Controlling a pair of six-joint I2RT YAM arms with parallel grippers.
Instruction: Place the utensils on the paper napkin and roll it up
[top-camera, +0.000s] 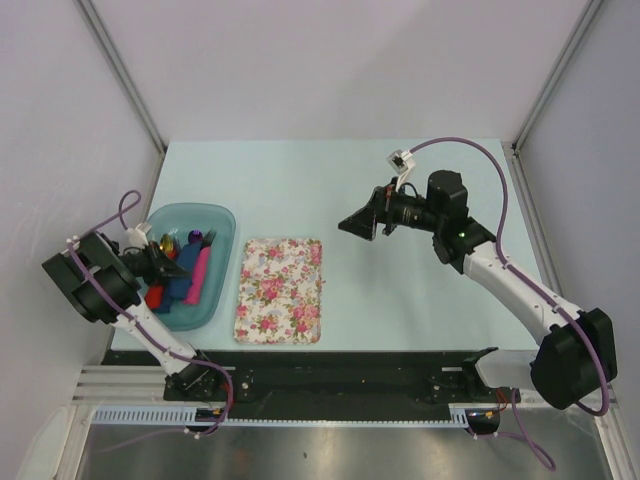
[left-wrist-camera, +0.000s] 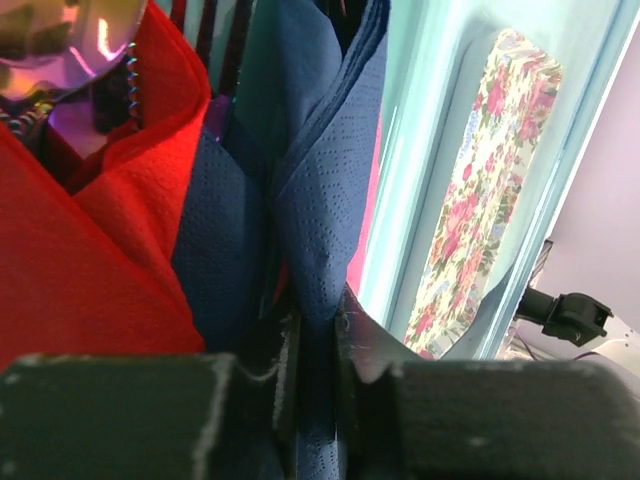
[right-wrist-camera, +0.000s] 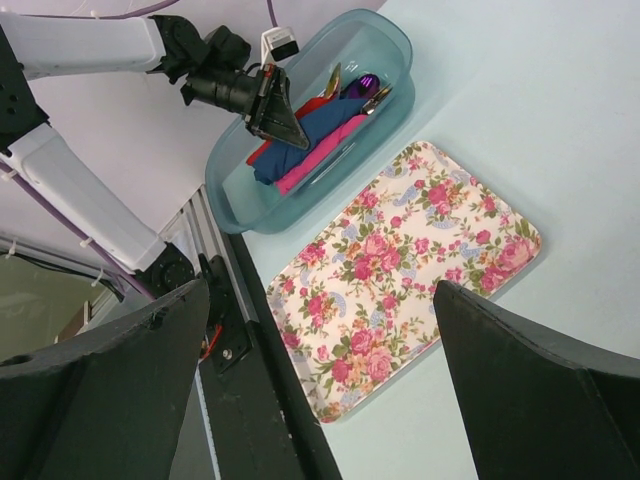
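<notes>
The navy paper napkin (left-wrist-camera: 320, 190) lies folded in a teal bin (top-camera: 226, 216) at the left of the table. My left gripper (left-wrist-camera: 318, 312) is down in the bin and shut on a fold of it. The top view shows the left gripper (top-camera: 168, 264) over the blue napkin (top-camera: 180, 284). The purple spoon (right-wrist-camera: 366, 84) and the gold utensil (right-wrist-camera: 333, 82) lie at the bin's far end. The spoon's shiny bowl shows in the left wrist view (left-wrist-camera: 60, 40). My right gripper (top-camera: 356, 226) is open and empty, high above the table right of the floral mat.
The floral mat (top-camera: 280, 290) lies flat just right of the bin, and my right gripper (right-wrist-camera: 322, 290) looks down on it (right-wrist-camera: 400, 250). A red napkin (left-wrist-camera: 100, 250) and a pink one (top-camera: 200, 272) share the bin. A black rail runs along the near table edge (right-wrist-camera: 250, 380).
</notes>
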